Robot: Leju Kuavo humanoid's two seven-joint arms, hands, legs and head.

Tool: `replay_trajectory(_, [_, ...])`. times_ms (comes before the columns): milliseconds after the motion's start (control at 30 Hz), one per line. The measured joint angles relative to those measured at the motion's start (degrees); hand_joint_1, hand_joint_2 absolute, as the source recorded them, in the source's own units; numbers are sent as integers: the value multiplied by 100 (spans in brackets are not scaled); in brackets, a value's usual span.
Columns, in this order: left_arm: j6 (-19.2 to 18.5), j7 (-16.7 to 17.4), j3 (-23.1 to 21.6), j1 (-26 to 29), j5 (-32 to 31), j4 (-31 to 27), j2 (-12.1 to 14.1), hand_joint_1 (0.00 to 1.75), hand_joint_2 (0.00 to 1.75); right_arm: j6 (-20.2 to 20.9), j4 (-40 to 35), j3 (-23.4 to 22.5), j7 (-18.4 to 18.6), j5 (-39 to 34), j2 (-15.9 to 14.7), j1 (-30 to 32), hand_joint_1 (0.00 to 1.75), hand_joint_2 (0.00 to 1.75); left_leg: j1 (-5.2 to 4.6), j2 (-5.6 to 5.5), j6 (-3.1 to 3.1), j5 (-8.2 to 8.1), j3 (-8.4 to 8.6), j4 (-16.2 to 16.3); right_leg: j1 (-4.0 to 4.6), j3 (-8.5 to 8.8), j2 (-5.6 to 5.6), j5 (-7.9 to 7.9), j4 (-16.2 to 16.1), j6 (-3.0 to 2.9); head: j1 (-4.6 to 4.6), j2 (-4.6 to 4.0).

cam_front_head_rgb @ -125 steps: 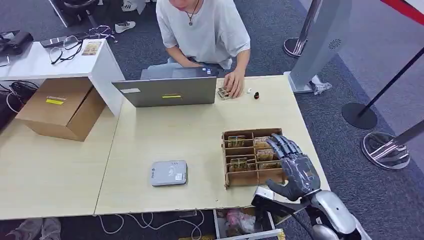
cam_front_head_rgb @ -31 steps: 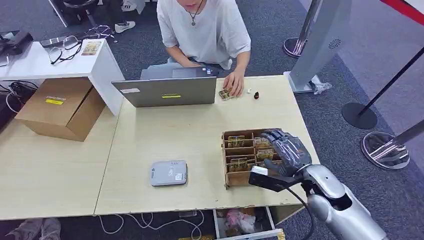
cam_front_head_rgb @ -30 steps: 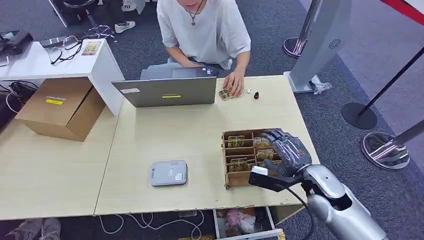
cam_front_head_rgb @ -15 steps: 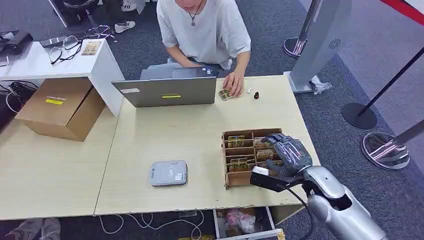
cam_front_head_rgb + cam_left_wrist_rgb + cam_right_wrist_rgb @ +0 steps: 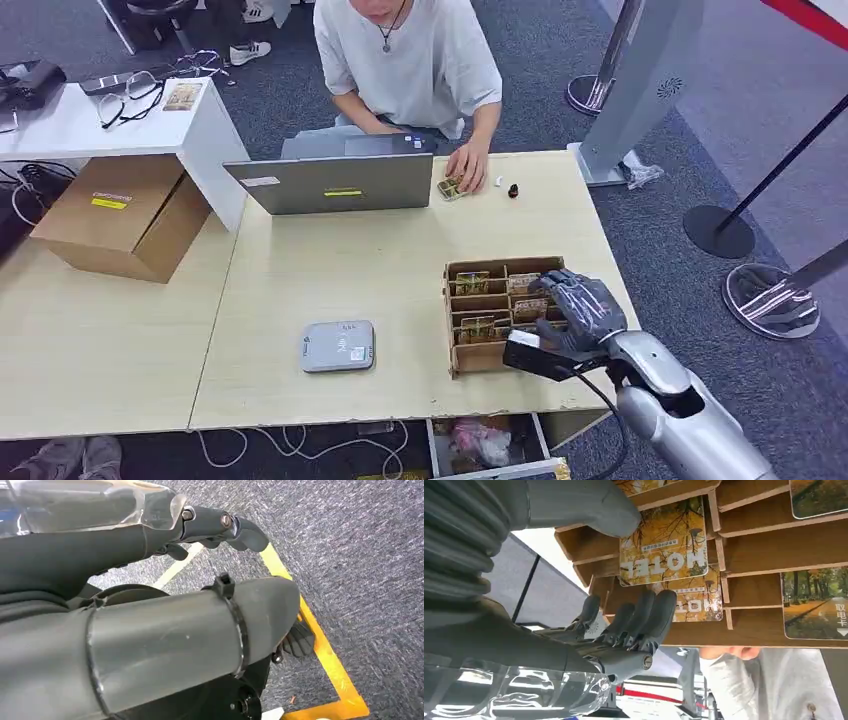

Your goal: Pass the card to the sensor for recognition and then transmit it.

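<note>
Room: grey carpet around a pale wooden table [image 5: 330, 290]; a person [image 5: 405, 55] sits at twelve o'clock behind a laptop [image 5: 330, 183], one hand resting by a small stack of cards on the far edge; stanchion bases stand on the floor at three o'clock.

Sensor: the grey card reader [image 5: 339, 345] lies flat at about seven o'clock from the table's middle, well apart from the tray and nothing on it.

Tray: the wooden card tray [image 5: 470, 360] sits at four o'clock on the table; its slots hold cards printed with autumn trees.

Card: the card [image 5: 663, 542] marked HOTEL stands in its slot, my thumb tip at its corner and my fingers [image 5: 644, 615] just beneath it.

My right hand: my right hand [image 5: 582, 308] has sunk lower onto the tray's three o'clock side than half a second ago, and its fingers have curled further in over the slots; I cannot tell whether they already pinch the card or only touch it.

My left hand: my left hand [image 5: 220, 525] hangs above the carpet, fingers open on nothing.

Meaning: I judge that I am closing for the pick; lifting out, the pass over the reader and the handover are all undone.
</note>
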Motion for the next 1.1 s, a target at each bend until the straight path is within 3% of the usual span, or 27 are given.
replay_trajectory(433, [-57,2,0,0,0,-2,4,0,0,-9,76,9,0,13,7,-40,80,175,0,0,0,0,2,0,0,4,0,0,0,1,0,0])
replay_trajectory(467, [-57,2,0,0,2,0,4,0,0,-9,79,9,0,13,9,-41,87,175,0,0,0,0,3,0,0,4,0,0,0,1,2,0])
replay_trajectory(533, [-57,2,0,0,0,-2,4,0,0,-9,83,9,0,13,9,-47,154,175,0,0,0,0,3,0,0,5,0,1,0,1,0,0])
replay_trajectory(1100, [-11,116,2,-1,-42,-2,2,0,0,-59,264,63,-52,13,59,-175,164,175,0,-2,0,1,3,1,0,5,-2,1,0,1,2,0])
